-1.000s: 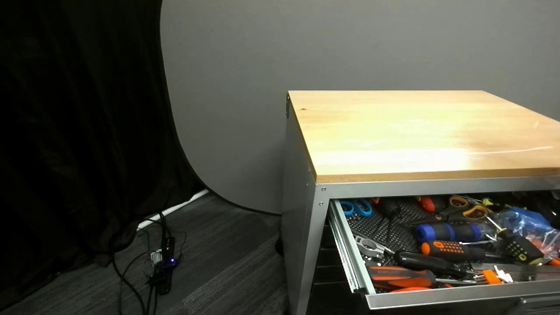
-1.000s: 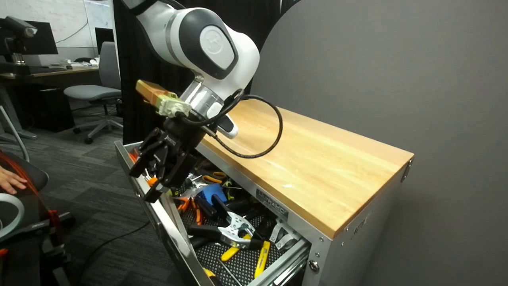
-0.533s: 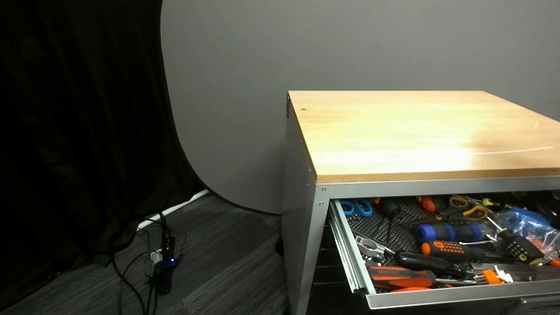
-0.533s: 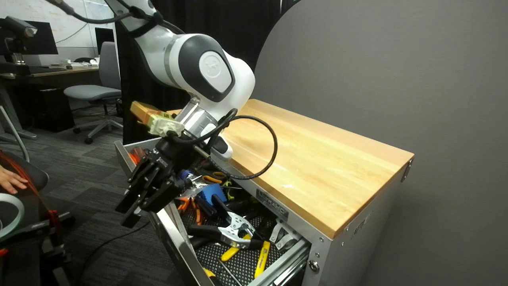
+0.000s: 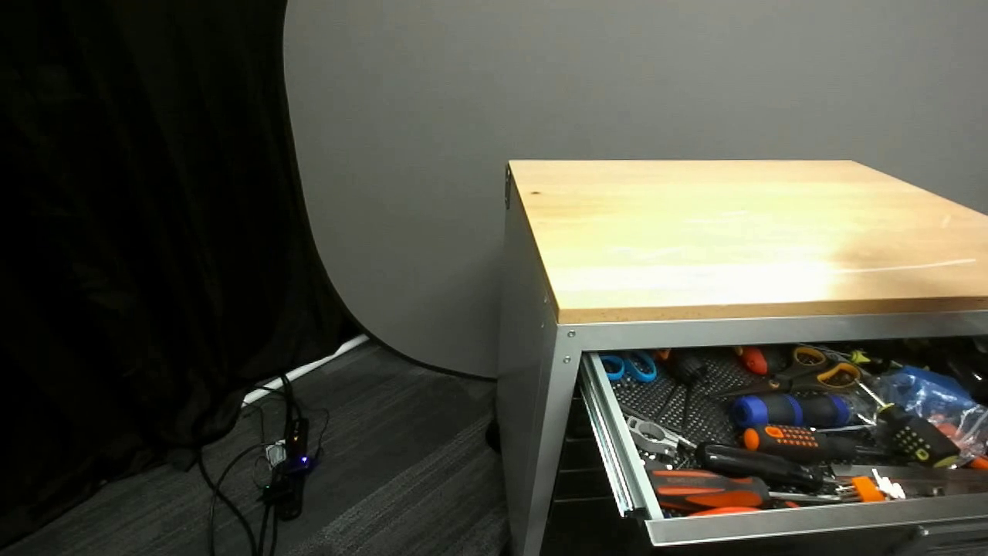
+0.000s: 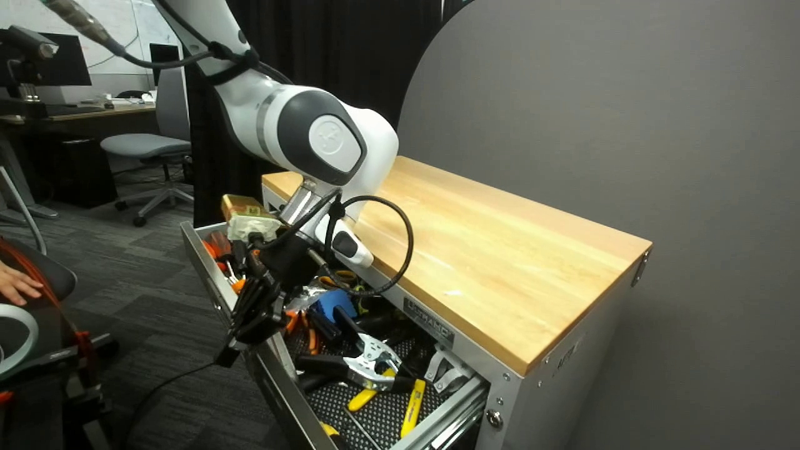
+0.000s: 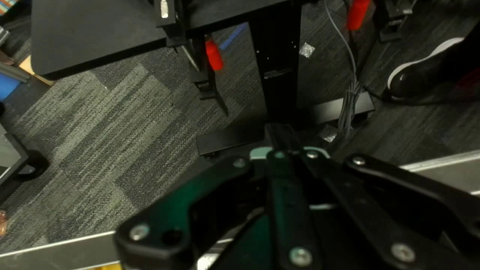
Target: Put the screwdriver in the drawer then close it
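Room: a smooth grey panel [image 6: 562, 106] with a curved edge and a black fabric curtain [image 6: 350, 56] stand behind.
Pale wooden worktop [image 6: 475, 250]: a flat rectangle atop a grey metal cabinet [image 6: 562, 387].
Wide shallow metal drawer [image 5: 818, 520]: out beyond the worktop's front edge in both exterior views.
Black two-finger gripper [image 6: 231, 347]: closed, its fingers meeting in the wrist view; tilted at the drawer's front, out from the worktop's front edge.
Yellow-and-black handle [image 6: 329, 430]: in the drawer behind its front, apart from the gripper, toward the worktop's front corner above the round silver lock [image 6: 494, 418]; too cut off to tell whether it is the stubby screwdriver.
White robot arm [image 6: 250, 112] and silver spring clamp [image 6: 375, 359]: in an exterior view only.
Blue-and-black cylindrical handle [image 5: 789, 410]: in an exterior view only, inside the drawer.
Dark shoe with a white sole [image 7: 420, 73]: in the wrist view only.
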You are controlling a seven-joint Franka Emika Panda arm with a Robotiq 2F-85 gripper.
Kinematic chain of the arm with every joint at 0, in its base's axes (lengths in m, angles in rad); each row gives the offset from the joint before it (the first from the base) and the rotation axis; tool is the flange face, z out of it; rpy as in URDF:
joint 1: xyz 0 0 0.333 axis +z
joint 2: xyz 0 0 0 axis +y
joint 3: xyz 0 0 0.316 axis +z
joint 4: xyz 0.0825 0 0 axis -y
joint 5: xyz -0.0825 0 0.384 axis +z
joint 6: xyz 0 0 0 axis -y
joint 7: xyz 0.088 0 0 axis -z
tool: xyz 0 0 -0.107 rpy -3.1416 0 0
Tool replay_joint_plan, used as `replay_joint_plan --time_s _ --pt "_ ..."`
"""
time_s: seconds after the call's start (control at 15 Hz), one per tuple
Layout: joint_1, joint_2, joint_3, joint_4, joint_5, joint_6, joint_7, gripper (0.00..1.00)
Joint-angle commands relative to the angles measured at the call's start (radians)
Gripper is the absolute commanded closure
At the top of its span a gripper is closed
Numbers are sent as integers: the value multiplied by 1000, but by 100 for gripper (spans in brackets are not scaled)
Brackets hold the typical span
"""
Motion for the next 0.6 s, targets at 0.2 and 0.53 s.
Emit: replay_joint_plan --time_s 0.2,0.53 --pt "17 -17 -18 -18 100 162 150 97" --pt "29 -8 -21 8 149 279 228 98"
